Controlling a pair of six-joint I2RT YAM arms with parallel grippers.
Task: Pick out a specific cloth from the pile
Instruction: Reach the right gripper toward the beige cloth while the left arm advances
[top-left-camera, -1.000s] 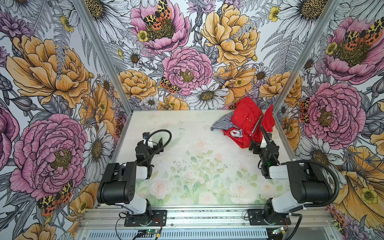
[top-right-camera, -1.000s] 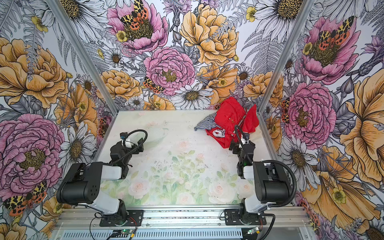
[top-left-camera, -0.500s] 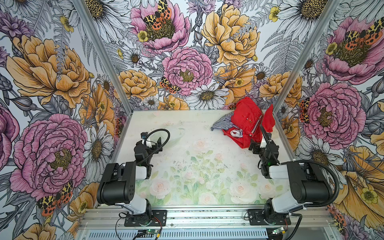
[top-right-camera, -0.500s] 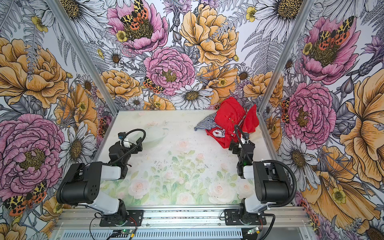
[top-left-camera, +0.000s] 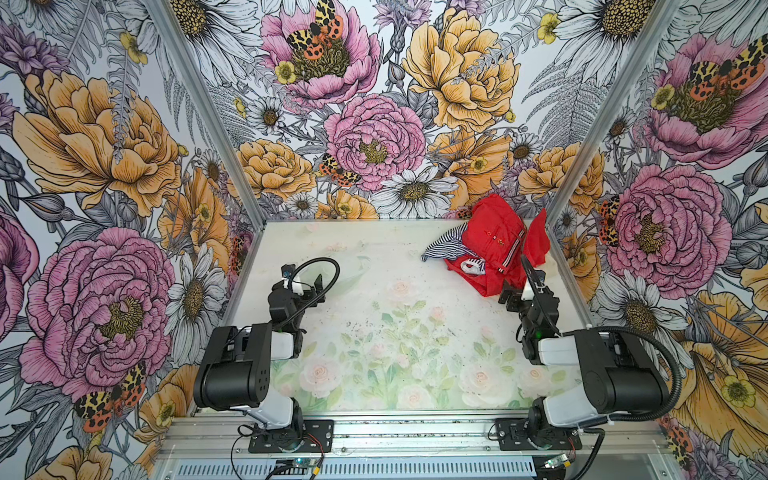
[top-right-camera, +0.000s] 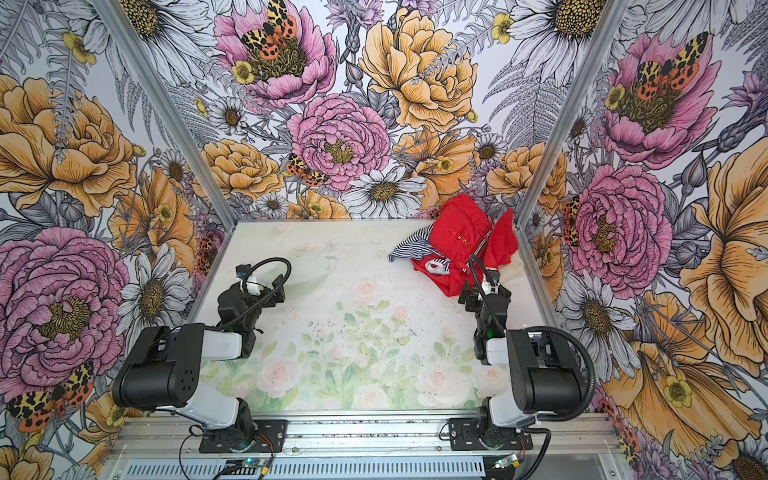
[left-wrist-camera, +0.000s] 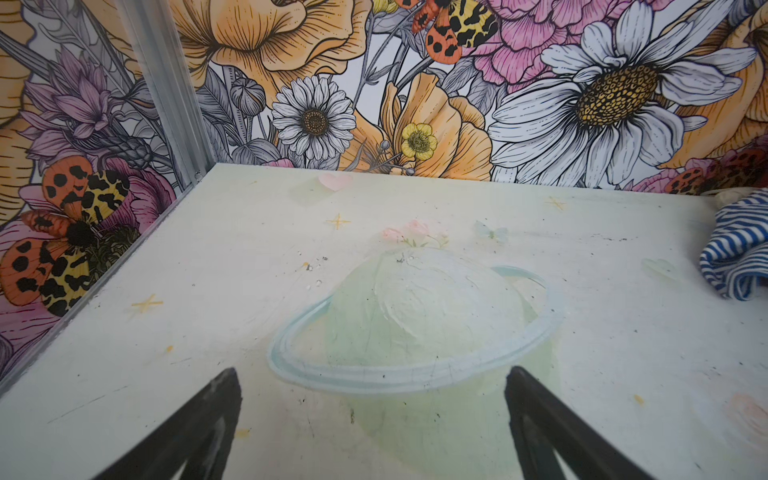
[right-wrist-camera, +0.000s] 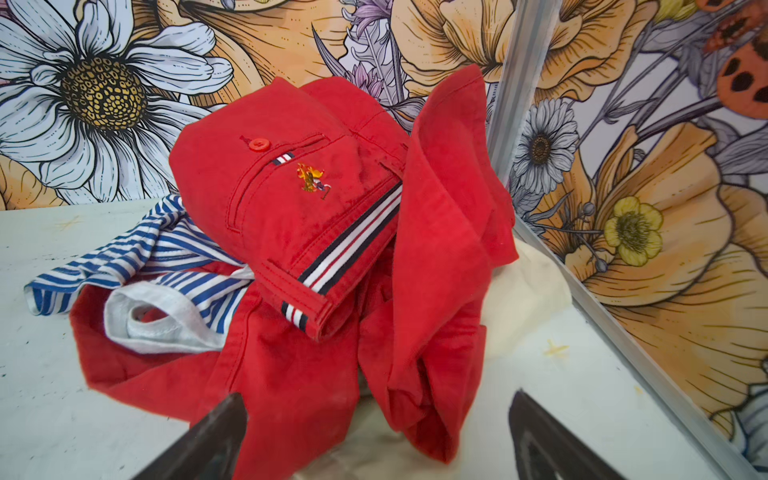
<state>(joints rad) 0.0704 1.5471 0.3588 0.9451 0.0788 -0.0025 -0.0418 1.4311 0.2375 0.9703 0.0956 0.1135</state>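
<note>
Cloth (right-wrist-camera: 532, 291), cream and plain, lay mostly buried under the pile (right-wrist-camera: 311, 199) just ahead of the right pincer (right-wrist-camera: 378, 397), which gaped wide and empty; the left pincer (left-wrist-camera: 372, 374) gaped empty too, well apart from it.

**Lighting and image quality.** Bright, even, diffuse light, probably from overhead. Shadows on the table (top-left-camera: 374, 257) are faint and soft. In both top views its surface looks pale and washed out toward 12 o'clock, and wide-angle perspective splays the wall posts (top-left-camera: 204, 104) toward 10 and 2 o'clock. In the right wrist view, the right gripper (right-wrist-camera: 376, 395) is dark, soft-edged and out of focus. The red garment (right-wrist-camera: 291, 199) is sharp and saturated, and the cloth (right-wrist-camera: 532, 286) nearly merges with the tabletop.
</note>
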